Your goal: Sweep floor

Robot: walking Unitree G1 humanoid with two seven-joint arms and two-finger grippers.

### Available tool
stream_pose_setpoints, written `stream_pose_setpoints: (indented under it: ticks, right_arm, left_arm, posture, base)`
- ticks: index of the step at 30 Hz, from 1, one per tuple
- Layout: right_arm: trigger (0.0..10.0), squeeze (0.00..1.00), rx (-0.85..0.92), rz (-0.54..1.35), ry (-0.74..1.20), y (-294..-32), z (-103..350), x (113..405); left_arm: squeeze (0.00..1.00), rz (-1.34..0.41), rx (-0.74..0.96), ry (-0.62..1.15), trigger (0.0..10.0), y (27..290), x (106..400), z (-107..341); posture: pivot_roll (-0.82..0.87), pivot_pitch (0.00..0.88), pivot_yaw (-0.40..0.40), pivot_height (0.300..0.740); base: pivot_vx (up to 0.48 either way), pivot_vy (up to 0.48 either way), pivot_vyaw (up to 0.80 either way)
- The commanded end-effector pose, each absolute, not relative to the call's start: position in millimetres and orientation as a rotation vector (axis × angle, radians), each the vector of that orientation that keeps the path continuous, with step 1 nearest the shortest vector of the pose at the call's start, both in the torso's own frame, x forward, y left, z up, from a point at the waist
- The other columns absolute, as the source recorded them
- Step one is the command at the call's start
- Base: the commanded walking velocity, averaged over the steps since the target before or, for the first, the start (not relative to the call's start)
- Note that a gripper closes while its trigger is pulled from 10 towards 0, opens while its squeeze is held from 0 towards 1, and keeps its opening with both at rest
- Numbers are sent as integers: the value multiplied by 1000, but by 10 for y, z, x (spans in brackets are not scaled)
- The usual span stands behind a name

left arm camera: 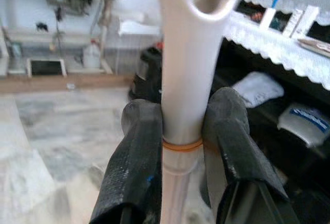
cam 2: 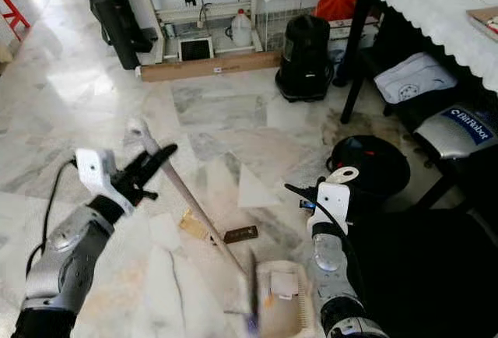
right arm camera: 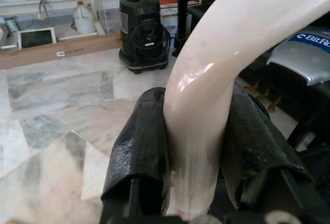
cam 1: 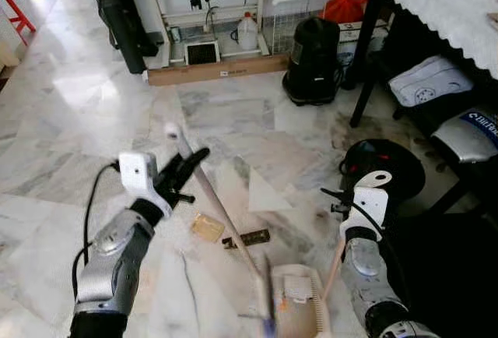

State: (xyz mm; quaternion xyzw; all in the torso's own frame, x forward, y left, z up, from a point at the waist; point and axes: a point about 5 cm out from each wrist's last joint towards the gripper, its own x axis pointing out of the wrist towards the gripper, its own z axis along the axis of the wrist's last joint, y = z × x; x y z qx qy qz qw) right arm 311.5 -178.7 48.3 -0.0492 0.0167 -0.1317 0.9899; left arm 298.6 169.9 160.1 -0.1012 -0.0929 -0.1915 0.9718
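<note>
A long white plastic broom (cam 1: 218,205) slants down across the marble floor (cam 1: 70,128). Its head meets a cream plastic dustpan (cam 1: 299,307), which holds a scrap.

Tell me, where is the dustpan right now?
The dustpan sits on the marble floor just ahead of the robot, between its arms, its handle held by the right gripper, beside the broom.

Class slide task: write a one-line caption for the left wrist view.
The left gripper clamps the white broom handle between its two black fingers, above a marble floor.
</note>
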Motion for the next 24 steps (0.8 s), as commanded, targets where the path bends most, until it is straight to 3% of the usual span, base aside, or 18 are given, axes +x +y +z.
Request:
stream_pose_setpoints:
  ticks: [1, 24]
  right_arm:
    - [10000, 0, -81, -265, 20, -1763, 526, 3150]
    - [10000, 0, -81, -265, 20, -1763, 526, 3150]
  left_arm:
    - [0, -367, -181, -241, 10000, 1750, 2968, 1707]
    - [0, -367, -181, -241, 10000, 1750, 2968, 1707]
  posture:
    - [88, 63, 36, 740]
    - [88, 63, 36, 740]
  base:
    - [0, 0, 0]
    - [0, 0, 0]
